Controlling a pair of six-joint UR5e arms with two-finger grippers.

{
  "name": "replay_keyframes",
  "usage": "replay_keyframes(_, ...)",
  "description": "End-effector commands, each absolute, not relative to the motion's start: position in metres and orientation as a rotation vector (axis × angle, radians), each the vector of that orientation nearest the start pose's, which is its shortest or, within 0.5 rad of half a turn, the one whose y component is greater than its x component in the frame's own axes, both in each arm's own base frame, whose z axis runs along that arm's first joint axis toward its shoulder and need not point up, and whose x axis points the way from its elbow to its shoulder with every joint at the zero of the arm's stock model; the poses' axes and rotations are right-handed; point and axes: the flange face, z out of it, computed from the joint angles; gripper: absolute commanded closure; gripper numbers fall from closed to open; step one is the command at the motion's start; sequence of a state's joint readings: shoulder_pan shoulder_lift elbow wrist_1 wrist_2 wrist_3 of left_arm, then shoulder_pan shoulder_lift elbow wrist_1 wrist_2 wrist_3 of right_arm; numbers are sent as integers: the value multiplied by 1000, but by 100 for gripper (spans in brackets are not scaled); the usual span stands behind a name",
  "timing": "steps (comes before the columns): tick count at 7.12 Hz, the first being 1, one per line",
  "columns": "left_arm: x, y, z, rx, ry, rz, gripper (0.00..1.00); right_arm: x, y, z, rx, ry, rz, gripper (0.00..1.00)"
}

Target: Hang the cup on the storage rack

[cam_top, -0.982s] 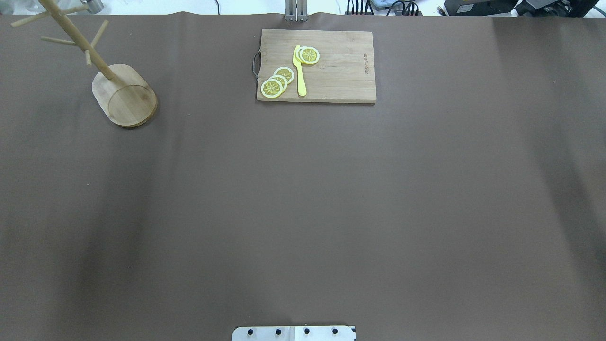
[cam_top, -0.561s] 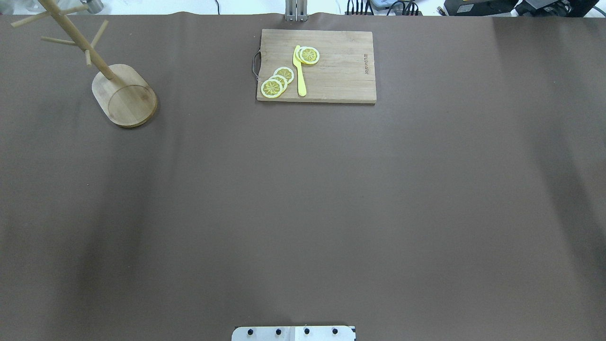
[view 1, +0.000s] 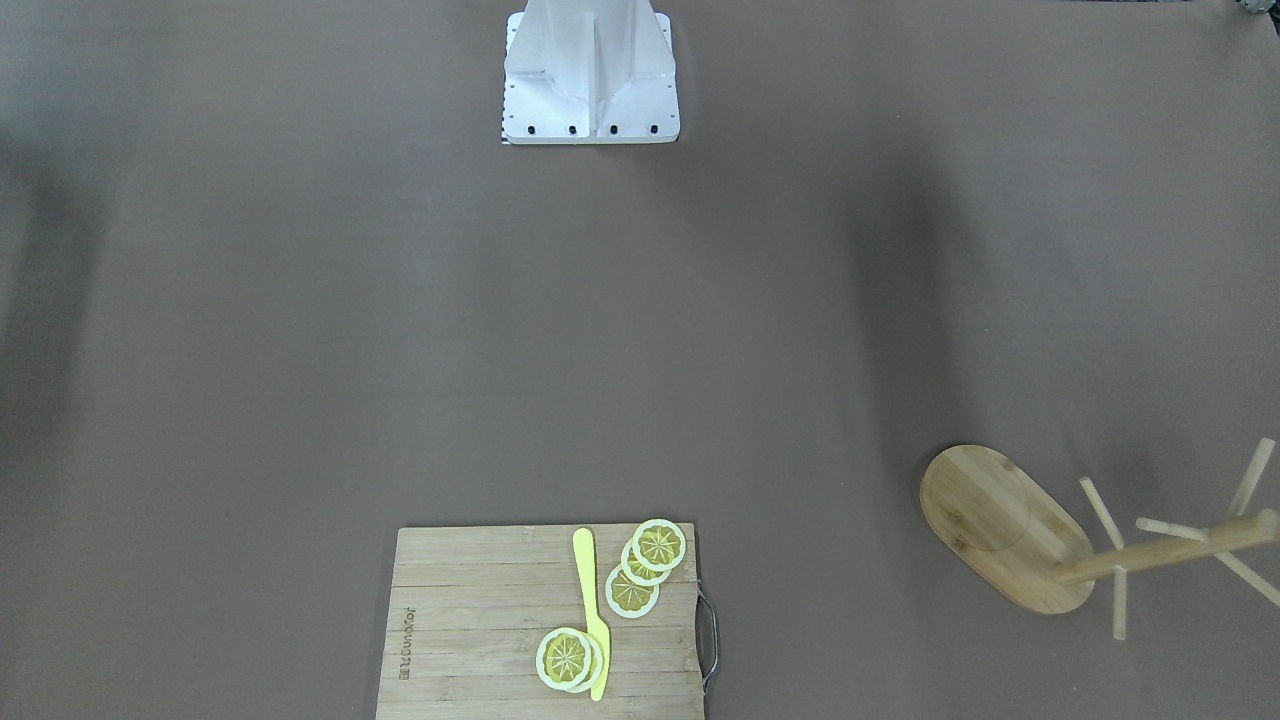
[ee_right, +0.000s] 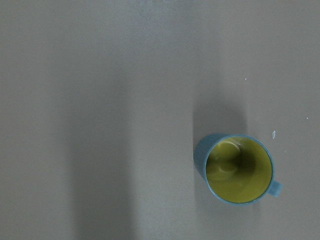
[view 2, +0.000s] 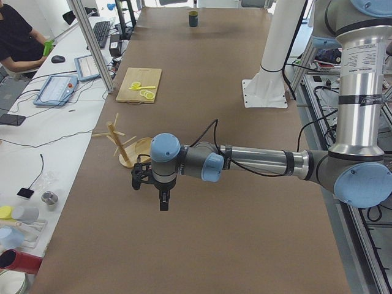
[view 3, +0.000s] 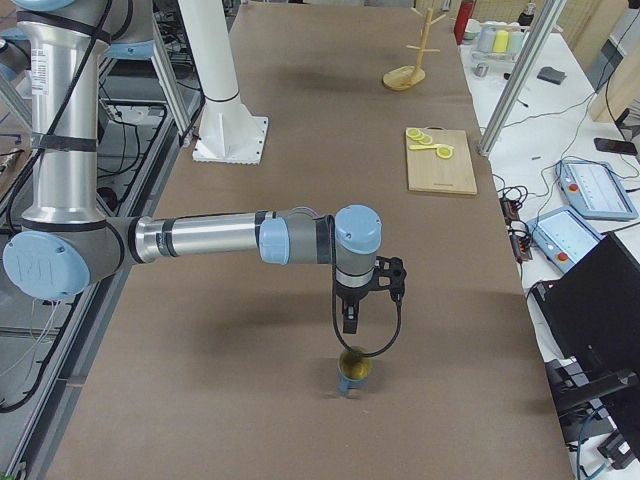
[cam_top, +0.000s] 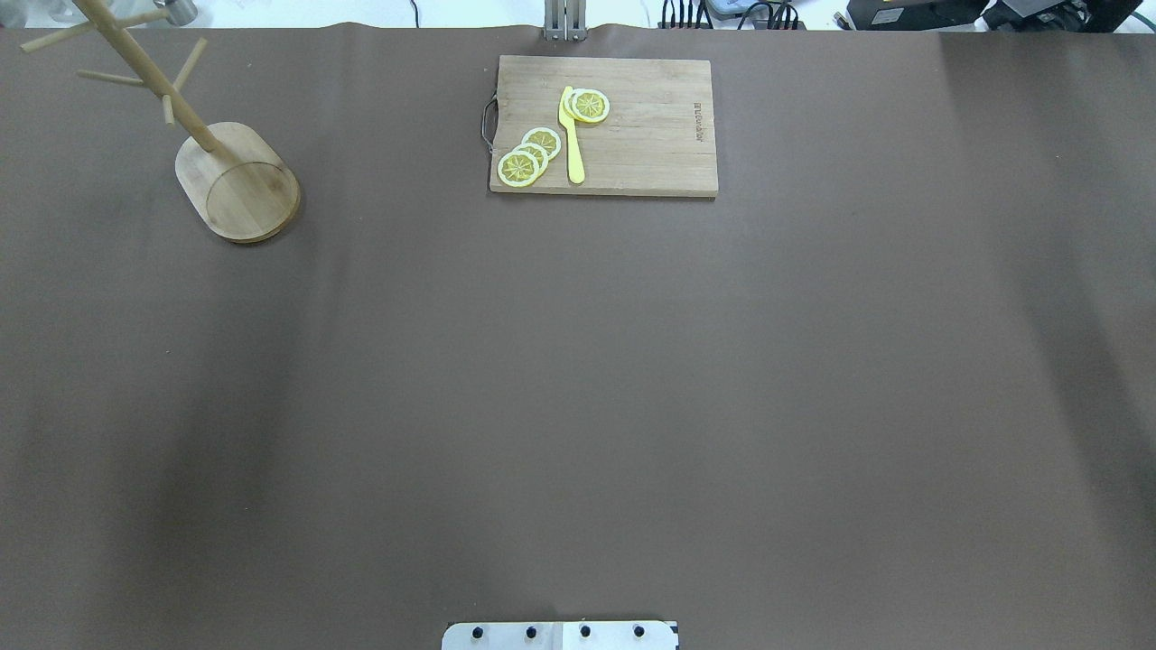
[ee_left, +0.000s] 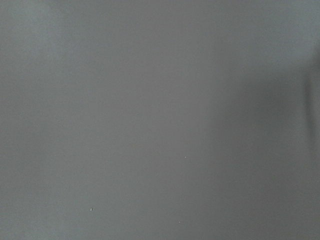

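Note:
The dark teal cup (ee_right: 239,168) with a yellowish inside stands upright on the brown table, its handle toward the lower right in the right wrist view. It also shows in the exterior right view (view 3: 353,372) and far away in the exterior left view (view 2: 193,18). My right gripper (view 3: 349,320) hangs above and just beside the cup; I cannot tell if it is open. The bamboo storage rack (cam_top: 237,181) stands at the far left, also in the front view (view 1: 1000,525). My left gripper (view 2: 160,195) hovers near the rack (view 2: 125,146); I cannot tell its state.
A bamboo cutting board (cam_top: 632,135) with lemon slices (cam_top: 528,155) and a yellow knife (cam_top: 572,135) lies at the far middle. The robot's white base (view 1: 590,70) is at the near edge. A person (view 2: 15,43) sits at a side desk.

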State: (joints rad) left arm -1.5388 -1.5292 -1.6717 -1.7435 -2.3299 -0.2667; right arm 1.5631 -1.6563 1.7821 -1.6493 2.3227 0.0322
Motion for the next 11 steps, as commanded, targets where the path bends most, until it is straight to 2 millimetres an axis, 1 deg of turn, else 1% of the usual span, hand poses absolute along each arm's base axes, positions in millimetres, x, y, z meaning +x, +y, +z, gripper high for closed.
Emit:
replay_keyframes(1,-47,-499,605,134,783,-118,2,61,-458,600,40,-766,1,0)
replay_keyframes(2,-46,-514,585,167,784,-109,2,56,-474,585,70,-756,-23,0)
replay_keyframes(3,-46,-533,577,182,783,-98,2,49,-484,578,74,-763,-38,0)
replay_keyframes(4,-44,-538,580,175,784,-98,2,48,-485,570,83,-774,-41,0)
replay_keyframes(5,-43,-540,577,176,788,-99,2,25,-493,577,54,-780,-76,0)
replay_keyframes(6,-41,-540,572,187,797,-88,2,26,-483,586,50,-789,-81,0)
replay_keyframes(7,-41,-534,559,214,803,-76,2,26,-484,587,60,-787,-106,0)
replay_keyframes(8,-41,-532,556,240,805,-65,2,28,-482,610,79,-778,-238,0)
replay_keyframes(9,-40,-532,555,250,807,-62,2,50,-484,639,102,-781,-313,0)
replay_keyframes(10,-40,-532,556,249,807,-63,2,64,-485,652,137,-776,-395,0)
replay_keyframes(11,-40,-533,556,249,807,-63,2,75,-502,669,164,-773,-450,0)
